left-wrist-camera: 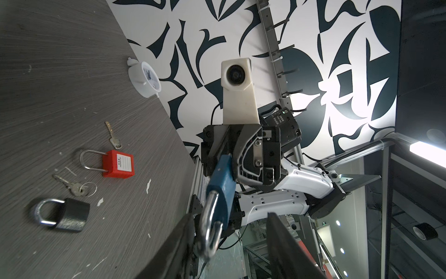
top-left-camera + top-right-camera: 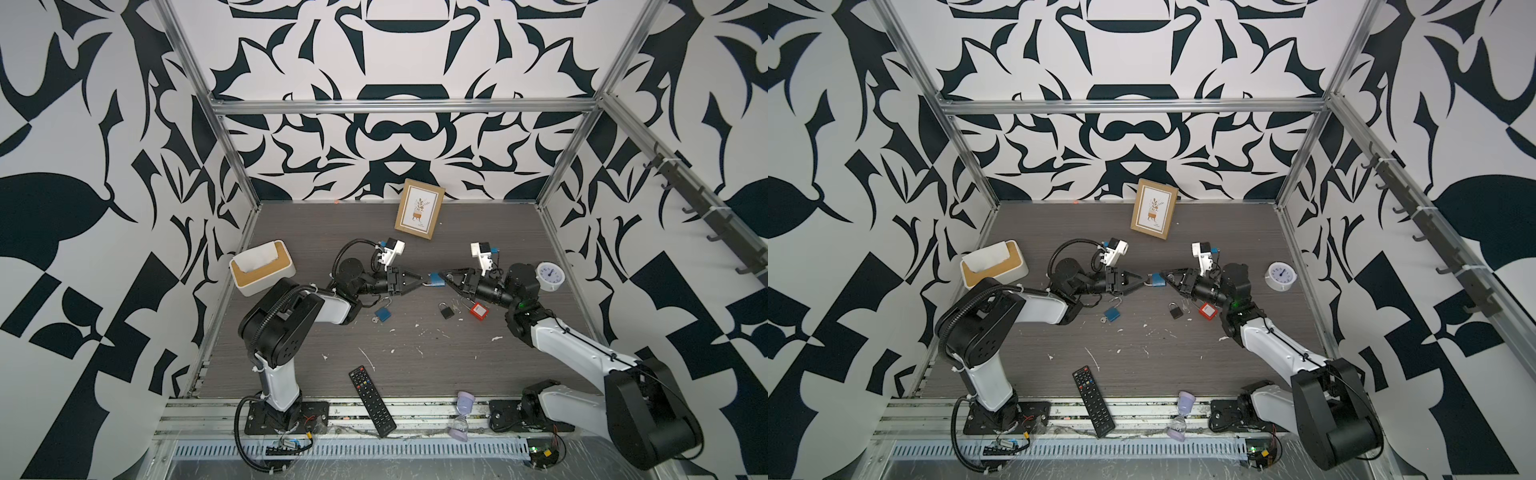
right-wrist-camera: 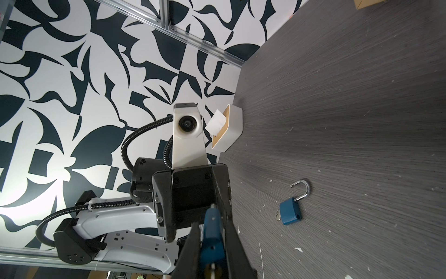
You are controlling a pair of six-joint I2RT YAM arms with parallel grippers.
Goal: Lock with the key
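Hanging above the grey desk [image 2: 419,353] in both top views, a blue padlock [image 2: 436,279] sits between the two arms, near the middle. The right tool [image 2: 445,278] has the body clamped, and the left tool [image 2: 420,281] meets it from the opposite side, at the shackle end. A second blue padlock [image 2: 382,313] lies on the desk beneath the left arm. A black padlock [image 2: 446,311] and a red padlock [image 2: 478,309] lie beneath the right arm.

From the left wrist, the left tool's fingers [image 1: 178,241] stand well apart. The held padlock's steel shackle [image 1: 208,232] hangs between them, just beside one finger, and nothing is gripped. Whether that shackle is latched I cannot tell. Loose keys [image 1: 77,189] lie between the red and black padlocks.

From the right wrist, the right tool's fingers [image 3: 190,251] are pinched narrowly on the blue body [image 3: 212,241]. The second blue padlock [image 3: 290,212] rests on the desk with its shackle swung open and a key [image 3: 278,215] at its base.
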